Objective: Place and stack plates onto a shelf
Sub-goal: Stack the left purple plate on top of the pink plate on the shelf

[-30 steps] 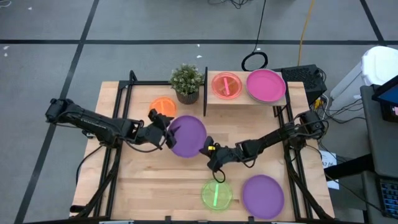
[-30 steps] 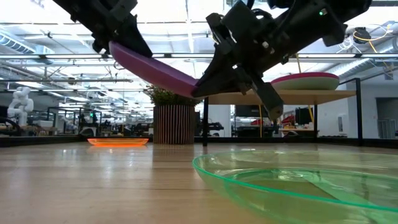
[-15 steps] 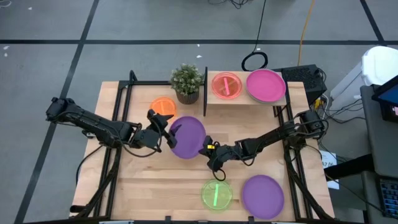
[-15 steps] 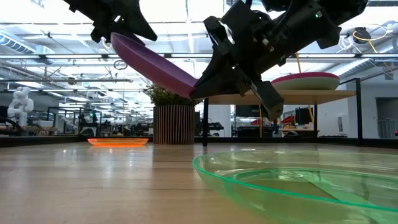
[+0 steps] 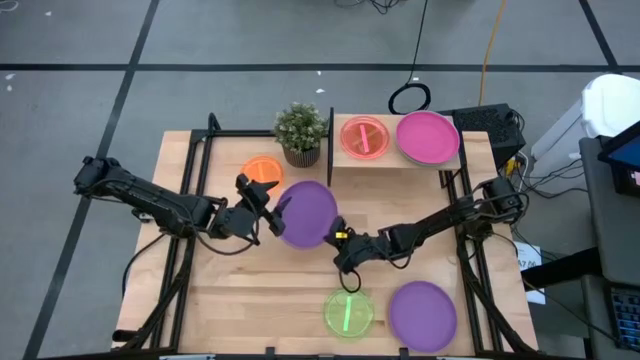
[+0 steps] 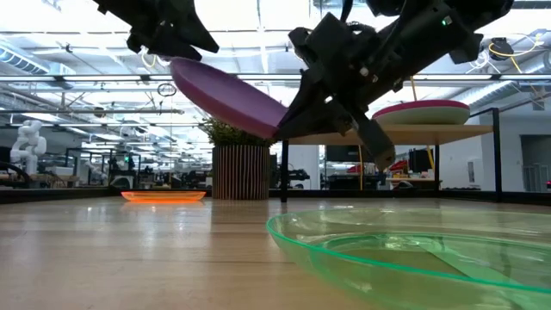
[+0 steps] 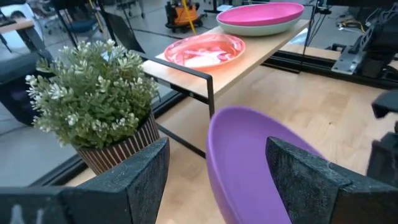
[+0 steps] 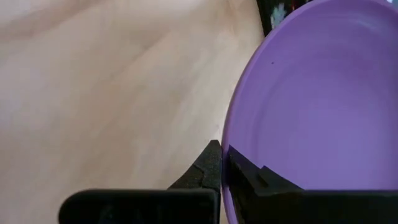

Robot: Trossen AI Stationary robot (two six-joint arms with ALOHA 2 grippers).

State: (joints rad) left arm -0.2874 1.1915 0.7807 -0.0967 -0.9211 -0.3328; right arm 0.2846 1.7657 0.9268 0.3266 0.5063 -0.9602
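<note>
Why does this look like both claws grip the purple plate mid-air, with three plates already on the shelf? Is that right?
Not quite. Only the right claw is shut on the purple plate, pinching its rim in the right wrist view. The left claw is open, its fingers standing apart from the plate in the left wrist view. The rest holds: the plate is mid-air, and the shelf holds three plates.

The right wrist view cuts off part of the purple plate (image 8: 323, 106). In the low view, the lime green plate (image 6: 405, 254) runs past the frame's edge.
</note>
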